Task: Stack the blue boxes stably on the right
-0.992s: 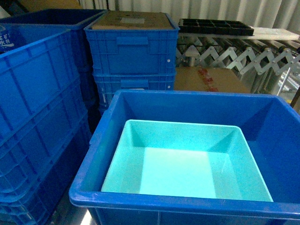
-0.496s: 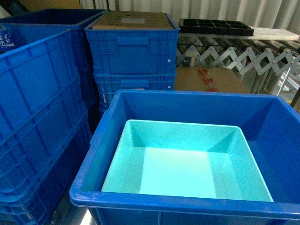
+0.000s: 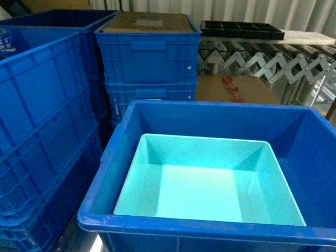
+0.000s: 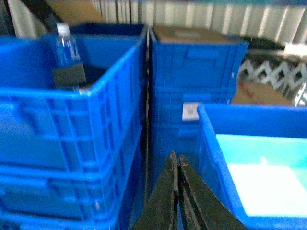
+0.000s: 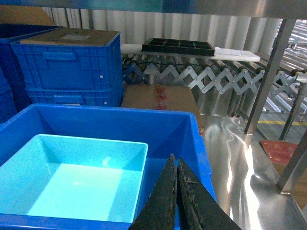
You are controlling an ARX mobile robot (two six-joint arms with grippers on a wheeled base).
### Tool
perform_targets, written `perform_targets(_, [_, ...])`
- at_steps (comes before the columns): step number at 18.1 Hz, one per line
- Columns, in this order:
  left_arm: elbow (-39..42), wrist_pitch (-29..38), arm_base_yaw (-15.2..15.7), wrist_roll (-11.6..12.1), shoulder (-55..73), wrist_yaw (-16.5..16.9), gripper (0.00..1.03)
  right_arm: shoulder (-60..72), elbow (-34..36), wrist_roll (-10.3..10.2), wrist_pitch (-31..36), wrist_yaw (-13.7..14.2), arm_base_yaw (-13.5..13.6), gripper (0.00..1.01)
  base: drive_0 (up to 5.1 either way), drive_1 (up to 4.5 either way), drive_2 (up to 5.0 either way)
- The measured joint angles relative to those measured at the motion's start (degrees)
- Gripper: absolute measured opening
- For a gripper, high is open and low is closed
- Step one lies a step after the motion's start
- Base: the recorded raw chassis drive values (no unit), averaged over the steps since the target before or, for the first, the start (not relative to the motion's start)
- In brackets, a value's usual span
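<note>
— Looking down, what do you have in front of you?

— The turquoise tub (image 3: 210,184) sits nested inside the royal-blue crate (image 3: 294,131), its floor flat on the crate's bottom, pushed toward the crate's left wall. My left claw (image 4: 178,165) is clenched and empty, hanging outside the crate's left side beside the ribbed crates (image 4: 72,139). My right claw (image 5: 176,167) is clenched too, grasping nothing, over the crate's near right corner.

— So which step is this?

— I judge the stacking not done yet — neither claw touches a box. What comes next, I think, is opening both claws.
</note>
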State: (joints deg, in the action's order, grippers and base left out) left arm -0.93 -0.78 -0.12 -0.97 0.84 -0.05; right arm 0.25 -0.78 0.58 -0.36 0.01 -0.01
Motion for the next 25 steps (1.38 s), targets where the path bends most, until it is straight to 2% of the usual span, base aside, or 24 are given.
perform_targets(5, [0.00,0.57,0.09,0.02,-0.24,-0.04,0.02,0.02,0.00,0.02,0.15,-0.02,0.00,0.02,0.0,0.00,0.0])
perform_targets(7, [0.00,0.52,0.09,0.02,-0.24,0.02,0.02,0.02,0.00,0.02,0.13,-0.02,0.00,0.09,0.0,0.00,0.0])
perform_targets(9, [0.00,0.52,0.09,0.02,-0.24,0.02,0.02,0.02,0.00,0.02,0.13,-0.02,0.00,0.20,0.0,0.00,0.0])
perform_targets(12, [0.00,0.55,0.09,0.00,-0.24,0.02,0.16,0.02,0.00,0.02,0.13,-0.02,0.00,0.36,0.0,0.00,0.0])
perform_targets(17, [0.00,0.52,0.09,0.00,-0.24,0.02,0.38,0.02,0.00,0.02,0.13,-0.02,0.00,0.58,0.0,0.00,0.0])
perform_targets(20, [0.00,0.55,0.09,0.00,-0.24,0.02,0.65,0.02,0.00,0.00,0.13,-0.02,0.00,0.86,0.0,0.00,0.0])
perform_targets(22, [0.00,0.55,0.09,0.00,-0.24,0.02,0.79,0.02,0.00,0.00,0.13,-0.02,0.00,1.00,0.0,0.00,0.0])
perform_targets(25, [0.00,0.55,0.09,0.00,-0.24,0.02,0.97,0.02,0.00,-0.02,0.13,-0.02,0.00,0.97,0.0,0.00,0.0])
